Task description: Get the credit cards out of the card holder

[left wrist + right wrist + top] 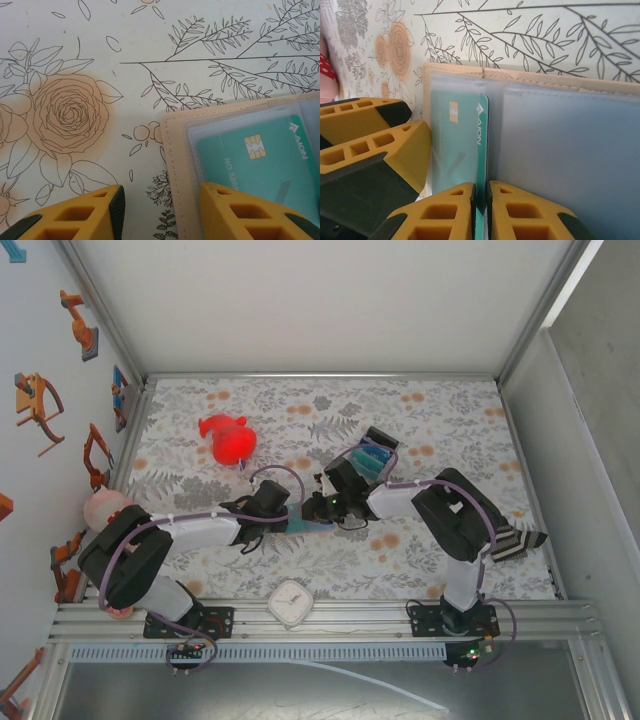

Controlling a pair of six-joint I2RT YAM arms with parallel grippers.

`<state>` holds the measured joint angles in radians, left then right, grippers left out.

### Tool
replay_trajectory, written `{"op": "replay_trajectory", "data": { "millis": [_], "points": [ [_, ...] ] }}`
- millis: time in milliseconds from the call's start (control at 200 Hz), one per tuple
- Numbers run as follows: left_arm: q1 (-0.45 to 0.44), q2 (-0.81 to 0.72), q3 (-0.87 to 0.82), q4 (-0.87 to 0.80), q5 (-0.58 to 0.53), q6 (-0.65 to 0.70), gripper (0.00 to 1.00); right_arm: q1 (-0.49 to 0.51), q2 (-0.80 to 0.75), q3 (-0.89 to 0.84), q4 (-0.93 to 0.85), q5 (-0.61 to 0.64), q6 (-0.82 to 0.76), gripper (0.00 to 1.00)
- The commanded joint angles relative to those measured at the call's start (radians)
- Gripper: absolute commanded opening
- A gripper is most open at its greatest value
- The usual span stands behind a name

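Pressing down at the lower edge of the left wrist view, the left gripper (161,192) has its yellow jaws apart and grips nothing. One finger rests on the floral tablecloth (75,75). The other rests on the corner of the small tan stitched bifold card holder (175,150), which lies open at lower right. In its clear sleeve sits a thin teal plastic credit card (260,160) with a gold chip.

At bottom centre of the right wrist view, the right gripper (481,187) is pinched shut on the credit card's dark exposed edge. The bite looks shallow, so a pull might slip off. It might also drag the card holder along if the left finger bears lightly.

The right wrist view gives that pinch and a seemingly empty pocket further right, while the left wrist view gives the pinning finger's footing.
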<state>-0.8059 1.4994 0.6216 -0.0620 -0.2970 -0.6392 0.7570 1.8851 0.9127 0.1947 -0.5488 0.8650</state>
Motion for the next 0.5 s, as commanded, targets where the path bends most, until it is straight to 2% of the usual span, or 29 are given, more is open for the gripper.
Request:
{"op": "replay_trajectory", "data": {
  "millis": [0,326,496],
  "points": [
    [-0.012,0.018,0.015,-0.046,-0.001,0.015,0.44,-0.008,-0.015,-0.032,0.085,-0.034,0.031,0.14],
    [-0.012,0.021,0.016,-0.047,0.001,0.012,0.43,-0.014,-0.012,-0.054,0.138,-0.060,0.046,0.04],
    [-0.014,0.021,0.016,-0.048,-0.001,0.012,0.44,-0.015,-0.002,-0.057,0.163,-0.074,0.054,0.04]
  ]
}}
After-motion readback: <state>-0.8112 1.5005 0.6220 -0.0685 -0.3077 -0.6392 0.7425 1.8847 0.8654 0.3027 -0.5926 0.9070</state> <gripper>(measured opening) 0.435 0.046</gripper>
